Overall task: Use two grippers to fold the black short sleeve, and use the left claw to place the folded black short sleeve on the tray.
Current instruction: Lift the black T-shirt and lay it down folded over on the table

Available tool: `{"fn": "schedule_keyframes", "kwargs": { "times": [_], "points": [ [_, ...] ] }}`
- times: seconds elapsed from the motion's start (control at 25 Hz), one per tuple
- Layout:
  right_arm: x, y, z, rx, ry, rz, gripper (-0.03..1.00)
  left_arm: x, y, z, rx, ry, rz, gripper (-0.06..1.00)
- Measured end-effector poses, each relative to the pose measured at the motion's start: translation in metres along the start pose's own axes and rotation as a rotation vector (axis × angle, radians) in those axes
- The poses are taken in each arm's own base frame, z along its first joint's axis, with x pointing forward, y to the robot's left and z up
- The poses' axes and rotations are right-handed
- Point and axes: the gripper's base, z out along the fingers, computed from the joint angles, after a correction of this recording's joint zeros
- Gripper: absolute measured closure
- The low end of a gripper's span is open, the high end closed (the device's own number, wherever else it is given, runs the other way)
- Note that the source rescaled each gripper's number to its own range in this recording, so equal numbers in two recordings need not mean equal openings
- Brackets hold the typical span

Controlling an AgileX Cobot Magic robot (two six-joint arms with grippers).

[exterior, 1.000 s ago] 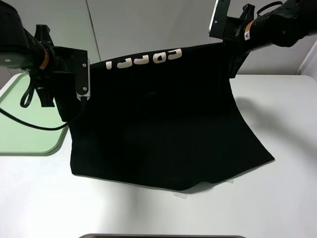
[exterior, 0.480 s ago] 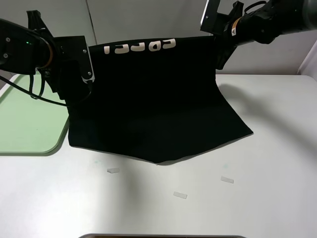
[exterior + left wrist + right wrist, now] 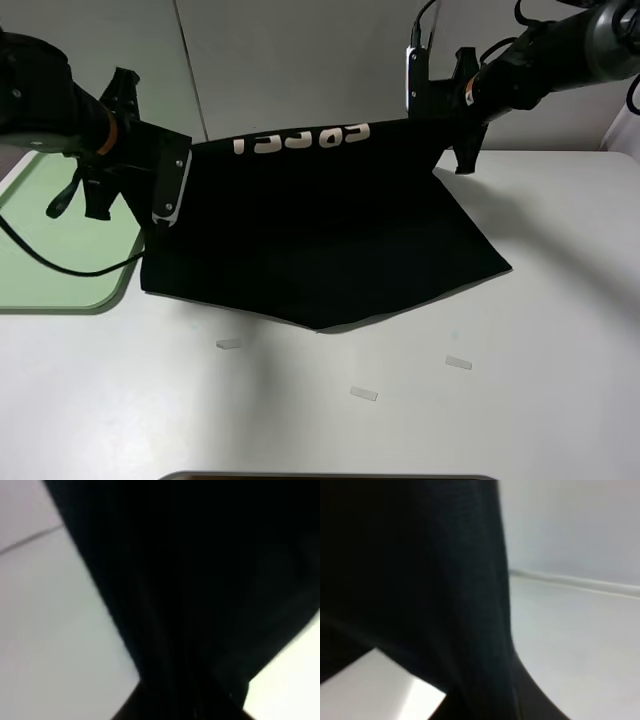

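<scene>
Holding black short sleeve (image 3: 320,240) up by one edge, mid-fold. Left tool (image 3: 163,212) was clamped shut on one end of raised edge, right tool (image 3: 432,118) clamped shut on other end. Pale lettering (image 3: 300,140) ran along lifted edge. Rest of cloth draped down onto tabletop (image 3: 520,400), with near side just beside tray (image 3: 40,270); overlap unclear. Wrist views were filled with black cloth. Judged: first fold started, not laid flat. Left to do: finish folds, then left tool moves bundle to tray. Shirt was not on tray.
</scene>
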Motion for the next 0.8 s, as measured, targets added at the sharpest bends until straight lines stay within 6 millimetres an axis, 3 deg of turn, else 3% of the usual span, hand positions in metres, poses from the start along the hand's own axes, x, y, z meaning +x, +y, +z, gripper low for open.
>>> {"fn": "schedule_keyframes", "kwargs": {
  "times": [0.2, 0.4, 0.48, 0.6, 0.68, 0.8],
  "points": [
    [0.006, 0.018, 0.006, -0.156, 0.073, -0.141, 0.97, -0.009, -0.017, -0.003, 0.203, -0.110, 0.120, 0.94],
    [0.007, 0.036, 0.001, -0.356, 0.090, -0.046, 0.97, -0.016, -0.036, -0.012, 0.433, -0.215, 0.147, 0.92],
    [0.009, 0.042, -0.001, -0.427, 0.100, -0.014, 0.97, -0.015, -0.041, -0.014, 0.498, -0.223, 0.130, 0.86],
    [0.025, 0.046, -0.003, -0.498, 0.154, -0.006, 0.93, -0.002, -0.056, -0.019, 0.675, -0.152, 0.159, 0.68],
    [0.035, 0.049, -0.005, -0.554, 0.188, 0.018, 0.77, 0.003, -0.061, -0.021, 0.729, -0.125, 0.147, 0.57],
    [0.036, 0.054, -0.008, -0.612, 0.209, 0.064, 0.35, 0.003, -0.063, -0.023, 0.771, -0.100, 0.091, 0.50]
  ]
}}
